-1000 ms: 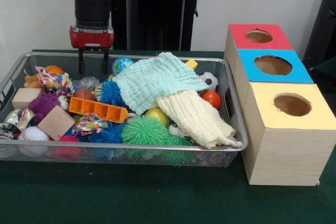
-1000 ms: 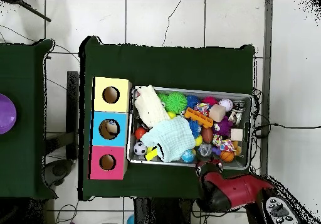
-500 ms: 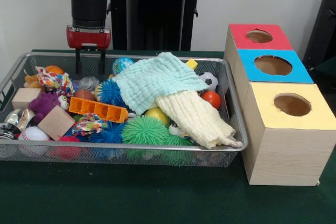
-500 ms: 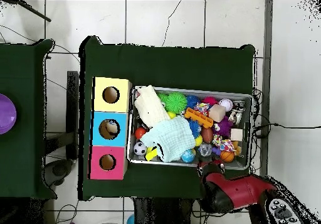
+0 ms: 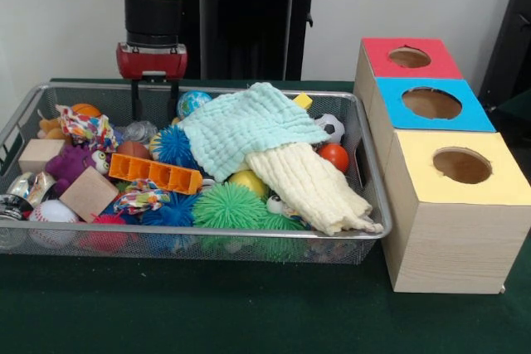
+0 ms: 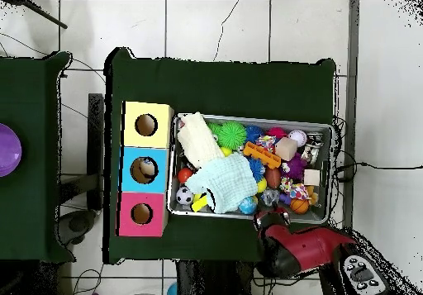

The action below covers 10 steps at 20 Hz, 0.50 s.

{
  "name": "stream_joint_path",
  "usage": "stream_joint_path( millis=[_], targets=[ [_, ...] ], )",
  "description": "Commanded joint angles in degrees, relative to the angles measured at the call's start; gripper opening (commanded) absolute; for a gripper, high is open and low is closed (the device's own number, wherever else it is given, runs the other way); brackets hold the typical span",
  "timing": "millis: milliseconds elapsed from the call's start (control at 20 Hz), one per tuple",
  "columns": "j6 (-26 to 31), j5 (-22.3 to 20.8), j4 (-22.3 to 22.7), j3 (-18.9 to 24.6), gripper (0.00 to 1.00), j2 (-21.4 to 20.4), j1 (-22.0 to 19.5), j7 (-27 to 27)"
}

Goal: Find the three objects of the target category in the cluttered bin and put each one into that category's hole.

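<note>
The wire mesh bin (image 5: pixel 249 236) is packed with toys; it also shows in the overhead view (image 6: pixel 331 172). A mint cloth (image 5: pixel 249 126) and a cream cloth (image 5: pixel 311 186) lie over its right half. The hole (image 5: pixel 431 103) is in the blue top of the middle box and shows in the overhead view (image 6: pixel 144 169), with something pale inside. My gripper (image 5: pixel 155 109) hangs open and empty over the bin's far rim, left of a globe ball (image 5: pixel 192 102). In the overhead view the red arm (image 6: pixel 293 246) hides it.
Loose in the bin are a green spiky ball (image 5: pixel 230 205), a blue spiky ball (image 5: pixel 175 145), an orange block (image 5: pixel 155 172), wooden blocks (image 5: pixel 88 193), a purple plush (image 5: pixel 70 163), a soccer ball (image 5: pixel 331 127) and a red ball (image 5: pixel 334 157). The red-topped box (image 5: pixel 406 57) and yellow-topped box (image 5: pixel 460 167) flank the blue one.
My gripper has shifted a little to the right along the bin's far rim in the front view. It stays open and empty. Nothing in the bin has moved.
</note>
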Motion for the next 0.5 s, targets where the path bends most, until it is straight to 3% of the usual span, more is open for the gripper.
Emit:
stream_joint_path(
  millis=[50, 500],
  targets=[
    [-0.66, -0.67, -6.08, 2.38, 1.00, 1.50, -0.22, 3.68],
    [3.19, -2.35, -6.41, 7.90, 1.00, 0.58, -4.01, 1.27]
  ],
)
